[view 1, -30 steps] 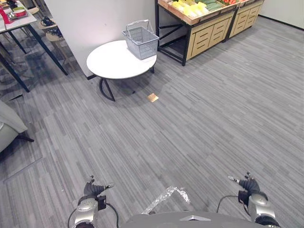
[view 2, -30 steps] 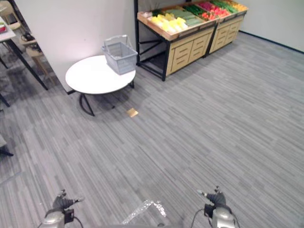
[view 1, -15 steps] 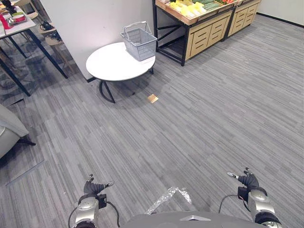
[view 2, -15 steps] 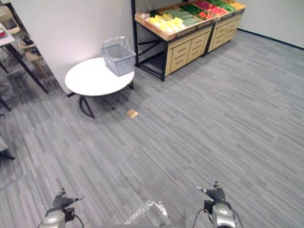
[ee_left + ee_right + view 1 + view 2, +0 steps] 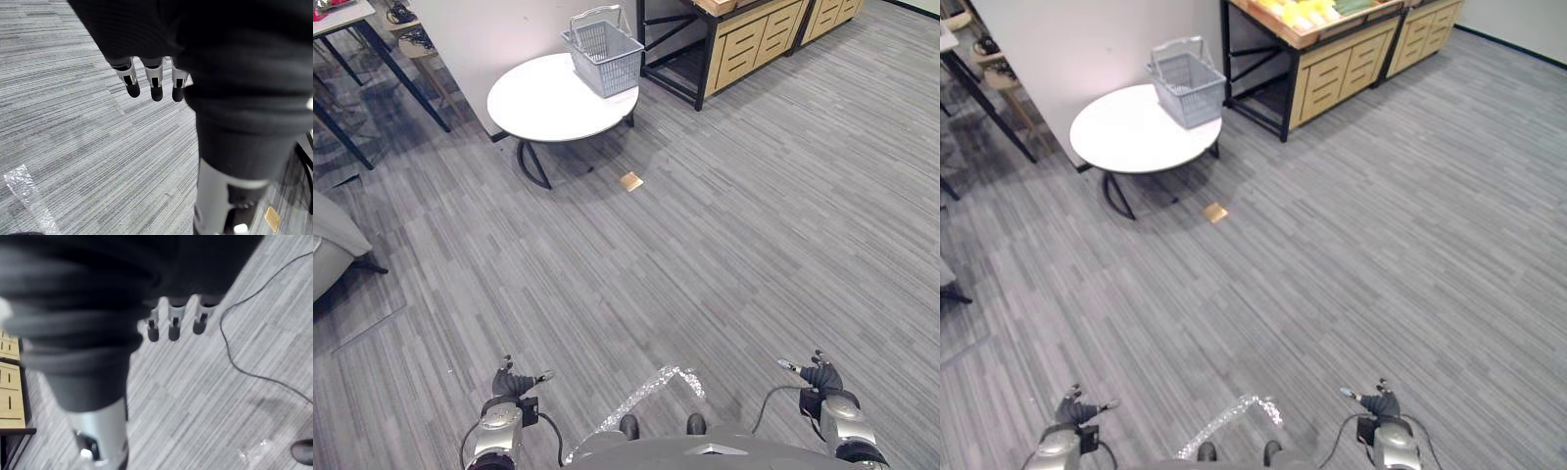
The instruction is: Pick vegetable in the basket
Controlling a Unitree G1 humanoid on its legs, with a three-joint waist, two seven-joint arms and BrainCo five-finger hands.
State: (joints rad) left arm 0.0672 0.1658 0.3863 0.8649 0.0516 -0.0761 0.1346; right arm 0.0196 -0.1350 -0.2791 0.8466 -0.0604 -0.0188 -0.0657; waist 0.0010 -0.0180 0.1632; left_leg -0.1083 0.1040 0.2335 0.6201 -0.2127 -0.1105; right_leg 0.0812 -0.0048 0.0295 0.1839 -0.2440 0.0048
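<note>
Right eye view: left hand [image 5: 1075,411] and right hand [image 5: 1378,403] both loose and empty, and we might clip the round table [image 5: 1126,137] walking in.

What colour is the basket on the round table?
Pale grey mesh; the basket shows best in the left eye view.

A round white table [image 5: 533,103] on dark curved legs stands on the grey plank floor [image 5: 754,225], close to a white wall [image 5: 1067,49]. Just to its right is a wooden stand [image 5: 1332,70] with drawers, in a black frame. A small tan square [image 5: 630,181] lies on the floor near the table's legs. Nearer, a crinkled clear plastic strip [image 5: 641,394] lies bent. A dark-legged desk [image 5: 337,15] and a grey seat [image 5: 328,245] are at the far left
</note>
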